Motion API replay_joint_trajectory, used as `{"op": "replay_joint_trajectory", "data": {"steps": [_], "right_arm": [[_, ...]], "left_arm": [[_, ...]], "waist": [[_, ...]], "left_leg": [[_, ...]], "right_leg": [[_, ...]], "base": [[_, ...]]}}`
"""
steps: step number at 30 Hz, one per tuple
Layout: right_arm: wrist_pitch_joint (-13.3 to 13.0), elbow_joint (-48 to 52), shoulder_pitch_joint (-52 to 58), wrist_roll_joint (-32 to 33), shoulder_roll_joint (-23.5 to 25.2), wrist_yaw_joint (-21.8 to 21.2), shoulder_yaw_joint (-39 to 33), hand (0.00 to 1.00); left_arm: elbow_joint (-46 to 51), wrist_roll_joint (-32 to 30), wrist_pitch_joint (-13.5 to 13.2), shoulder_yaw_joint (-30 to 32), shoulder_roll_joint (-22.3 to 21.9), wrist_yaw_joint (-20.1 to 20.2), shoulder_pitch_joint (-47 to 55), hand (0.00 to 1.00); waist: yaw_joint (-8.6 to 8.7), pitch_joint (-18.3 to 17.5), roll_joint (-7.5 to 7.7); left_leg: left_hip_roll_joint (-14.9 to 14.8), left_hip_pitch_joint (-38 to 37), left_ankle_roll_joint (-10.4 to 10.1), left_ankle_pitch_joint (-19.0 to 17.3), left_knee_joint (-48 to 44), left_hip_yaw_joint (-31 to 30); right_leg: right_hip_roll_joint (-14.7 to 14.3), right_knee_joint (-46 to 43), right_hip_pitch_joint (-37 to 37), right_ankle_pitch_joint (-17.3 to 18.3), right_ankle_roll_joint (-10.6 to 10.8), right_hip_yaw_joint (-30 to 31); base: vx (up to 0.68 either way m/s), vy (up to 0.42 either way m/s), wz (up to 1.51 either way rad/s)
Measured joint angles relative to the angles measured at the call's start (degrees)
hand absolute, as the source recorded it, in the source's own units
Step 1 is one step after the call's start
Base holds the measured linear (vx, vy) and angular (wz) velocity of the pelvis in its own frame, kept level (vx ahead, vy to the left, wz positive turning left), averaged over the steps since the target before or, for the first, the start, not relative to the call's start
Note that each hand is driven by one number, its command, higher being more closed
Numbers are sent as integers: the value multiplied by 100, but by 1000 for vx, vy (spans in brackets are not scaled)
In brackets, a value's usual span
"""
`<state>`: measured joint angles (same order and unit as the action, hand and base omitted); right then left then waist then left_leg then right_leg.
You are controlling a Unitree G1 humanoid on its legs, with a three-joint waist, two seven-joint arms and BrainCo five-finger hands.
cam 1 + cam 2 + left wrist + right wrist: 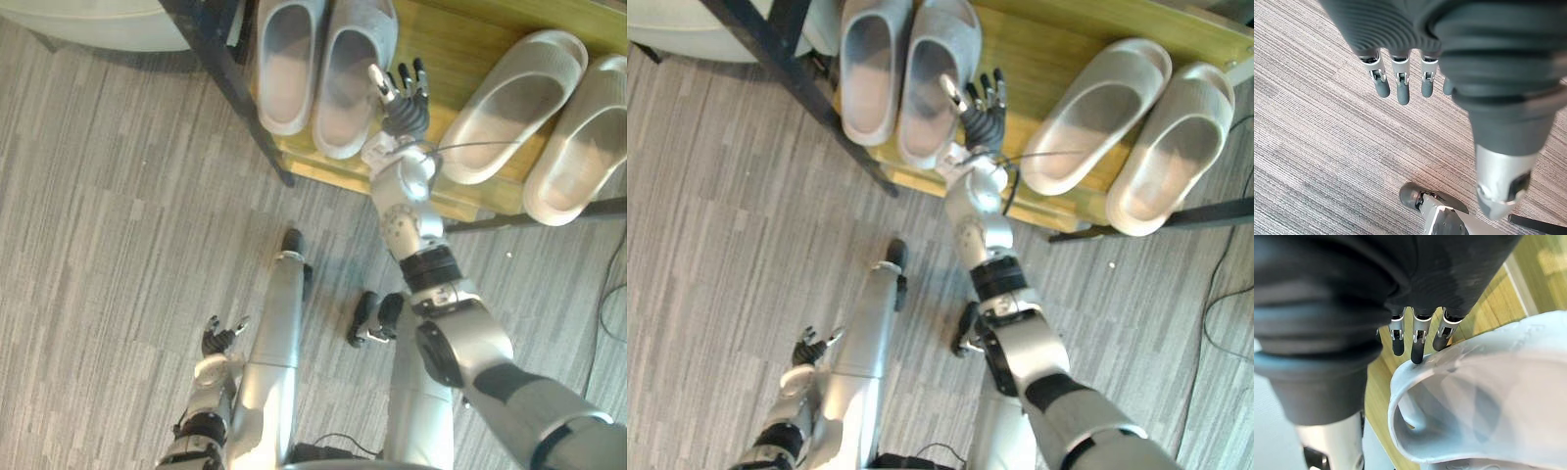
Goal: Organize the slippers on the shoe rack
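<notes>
Leave the left hand low over the grey carpet, with fingers loose and almost straight and nothing in them. Farther on, find the right hand at the wooden shelf of the shoe rack, with fingers extended, gripping nothing, tips on the rim of the right grey slipper. Judging from this, nudge that slipper with flat fingers, slowly, only until level with the left grey slipper touching it. Push low on the side wall, not on the rim, to avoid tipping. Beyond, to the right, note the cream pair lying slanted, probably needing straightening too.
</notes>
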<state>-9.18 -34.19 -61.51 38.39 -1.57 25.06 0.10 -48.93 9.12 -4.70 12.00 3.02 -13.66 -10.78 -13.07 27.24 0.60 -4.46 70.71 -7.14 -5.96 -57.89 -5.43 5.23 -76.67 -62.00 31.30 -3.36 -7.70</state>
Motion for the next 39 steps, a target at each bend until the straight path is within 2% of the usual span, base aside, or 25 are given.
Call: {"op": "replay_joint_trajectory", "data": {"steps": [12,18,30,36,39], "right_arm": [[138,-311,-218,-31,-214,10,-216,0],[156,-202,-46,-716,-379,23,-167,0],[329,668,692,-2224,-515,185,31,0],[406,966,1007,-2724,-514,251,64,0],[417,1107,1217,-2743,-513,245,81,0]], "left_arm": [[-5,4,-5,-17,-48,9,-2,0],[-9,4,-1,-20,-56,18,-1,0],[-11,0,4,-56,-48,35,1,0],[-13,-14,7,-57,-40,37,15,0],[-15,-18,11,-57,-34,39,22,0]], "waist": [[-10,-11,-100],[5,-15,-119],[53,-25,-127],[92,-27,-123],[123,-27,-122]], "left_leg": [[0,-15,4,44,59,-15],[-9,-67,26,61,61,24],[-74,-326,-27,26,148,96],[-89,-386,8,48,170,106],[-95,-429,7,38,166,105]], "right_leg": [[16,-2,1,19,-35,-42],[14,0,25,18,-33,3],[-3,107,260,1,-25,43],[-20,176,333,-7,-29,35],[-20,192,392,-4,-23,29]], "base": [[-27,43,2],[-20,38,-2],[-19,33,-2],[-19,56,-2],[-14,54,1]]}}
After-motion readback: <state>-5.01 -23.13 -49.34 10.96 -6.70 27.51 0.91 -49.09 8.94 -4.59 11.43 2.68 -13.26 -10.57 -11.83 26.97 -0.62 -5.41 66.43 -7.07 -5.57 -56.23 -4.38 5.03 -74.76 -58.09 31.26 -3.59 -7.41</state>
